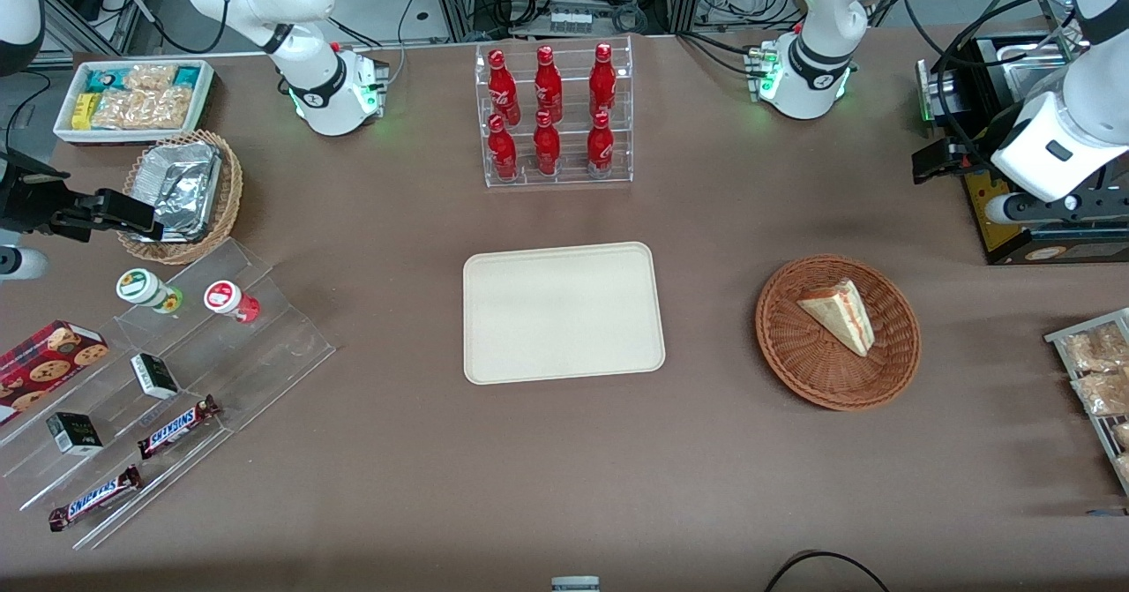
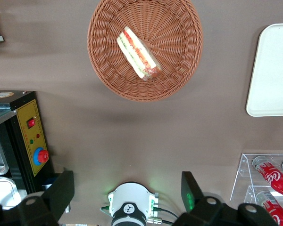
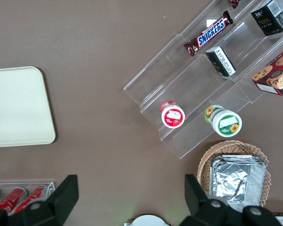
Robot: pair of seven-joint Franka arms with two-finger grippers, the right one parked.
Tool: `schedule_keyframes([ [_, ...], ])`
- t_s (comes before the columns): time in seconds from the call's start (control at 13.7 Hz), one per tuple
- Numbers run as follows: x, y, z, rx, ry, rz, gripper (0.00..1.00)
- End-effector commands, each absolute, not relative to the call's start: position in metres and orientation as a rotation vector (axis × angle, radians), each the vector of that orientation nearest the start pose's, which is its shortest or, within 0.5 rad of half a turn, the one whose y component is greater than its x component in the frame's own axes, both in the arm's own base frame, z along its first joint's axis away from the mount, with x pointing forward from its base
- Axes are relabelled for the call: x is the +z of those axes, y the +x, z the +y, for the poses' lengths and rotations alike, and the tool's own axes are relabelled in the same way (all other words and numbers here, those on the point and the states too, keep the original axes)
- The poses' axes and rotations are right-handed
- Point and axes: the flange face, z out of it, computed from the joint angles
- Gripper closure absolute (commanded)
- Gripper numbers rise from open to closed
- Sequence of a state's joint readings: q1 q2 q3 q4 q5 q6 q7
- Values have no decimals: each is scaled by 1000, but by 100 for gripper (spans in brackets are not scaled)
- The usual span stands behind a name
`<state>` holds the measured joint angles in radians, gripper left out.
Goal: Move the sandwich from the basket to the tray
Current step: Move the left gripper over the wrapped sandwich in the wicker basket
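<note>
The sandwich (image 1: 840, 314) (image 2: 137, 52), a pale wedge with a red-orange filling stripe, lies inside the round reddish-brown wicker basket (image 1: 794, 345) (image 2: 170, 70). The cream tray (image 1: 563, 311) (image 2: 273, 70) rests flat beside the basket, toward the parked arm's end, with nothing on it. My gripper (image 1: 928, 161) (image 2: 127, 193) hangs high above the table, farther from the front camera than the basket and toward the working arm's end. It is open, its fingers (image 2: 61, 190) spread wide with nothing between them.
A black machine with a yellow button panel (image 1: 1014, 213) (image 2: 30, 132) stands under the arm. A clear rack of red bottles (image 1: 554, 116) is farther from the front camera than the tray. A wire rack of snack packets (image 1: 1098, 371) sits at the table's working-arm end.
</note>
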<state>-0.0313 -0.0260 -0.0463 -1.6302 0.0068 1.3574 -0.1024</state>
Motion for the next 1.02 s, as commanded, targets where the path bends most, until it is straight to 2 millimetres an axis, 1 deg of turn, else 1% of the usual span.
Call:
schedule_keyframes([
  [0.0,603,517,-36,351,-3088,-33,0],
  [0.07,604,518,-34,336,-3084,-36,0],
  [0.22,601,520,-35,331,-3085,-38,0],
  [0.51,579,530,-39,258,-3094,-24,0],
  [0.58,570,533,-40,248,-3095,-25,0],
  [0.73,545,538,-41,266,-3100,-34,0],
  [0.95,502,545,-39,242,-3109,-42,0],
])
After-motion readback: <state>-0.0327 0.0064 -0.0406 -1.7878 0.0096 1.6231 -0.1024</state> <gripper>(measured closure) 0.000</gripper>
